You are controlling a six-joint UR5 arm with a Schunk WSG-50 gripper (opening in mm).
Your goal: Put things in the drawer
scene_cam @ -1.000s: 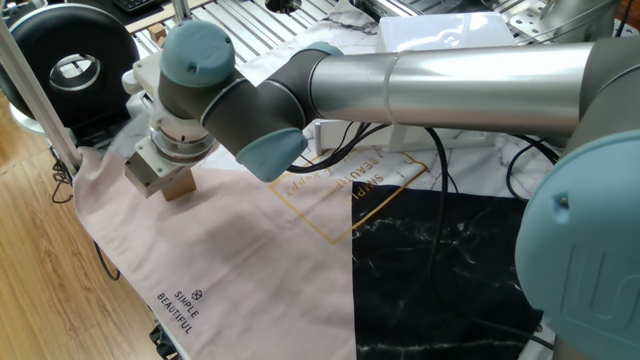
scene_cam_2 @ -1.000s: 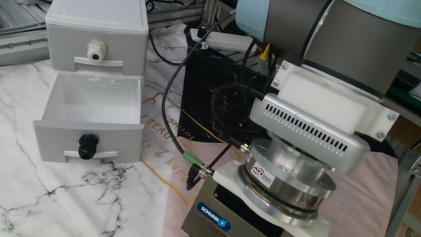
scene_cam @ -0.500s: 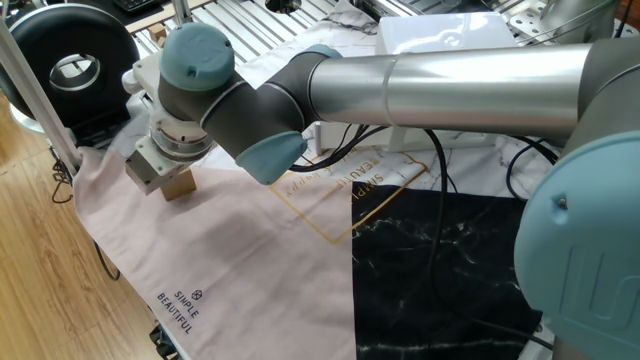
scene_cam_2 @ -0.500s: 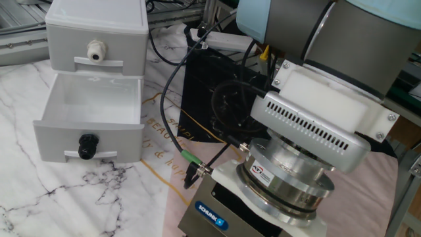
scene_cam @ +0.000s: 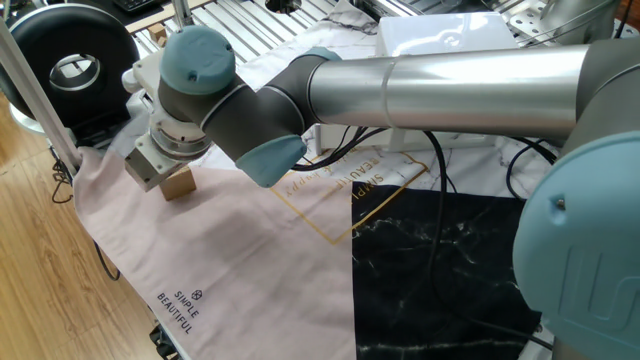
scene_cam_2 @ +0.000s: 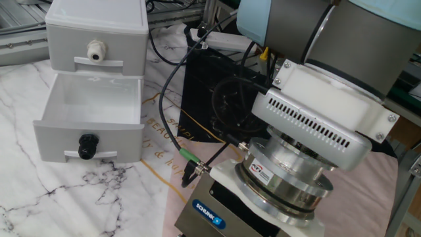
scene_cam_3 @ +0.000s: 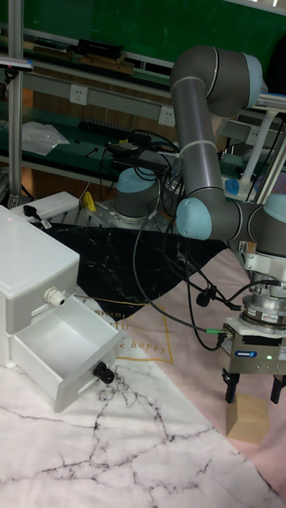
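Note:
A small light-brown wooden block (scene_cam_3: 248,418) rests on the pink cloth at the lower right, and also shows as the block (scene_cam: 181,184) just under the wrist. My gripper (scene_cam_3: 253,390) hangs tilted over it, open, its two dark fingers straddling the block's top edge without pinching it. In one fixed view the gripper (scene_cam: 152,168) body covers part of the block. The drawer (scene_cam_2: 89,135), white with a dark round knob, is pulled out of the white cabinet (scene_cam_2: 97,26) and shows nothing inside; the drawer (scene_cam_3: 63,349) lies well left of the gripper.
The upper drawer with a pale knob (scene_cam_2: 97,49) is closed. A pink cloth and a black marbled mat (scene_cam: 440,270) cover the table. Loose cables with a green plug (scene_cam_2: 197,168) trail from the wrist. A black round device (scene_cam: 70,60) stands behind.
The gripper has crept slightly at the same height. The block has stayed on the cloth and the drawer has not moved.

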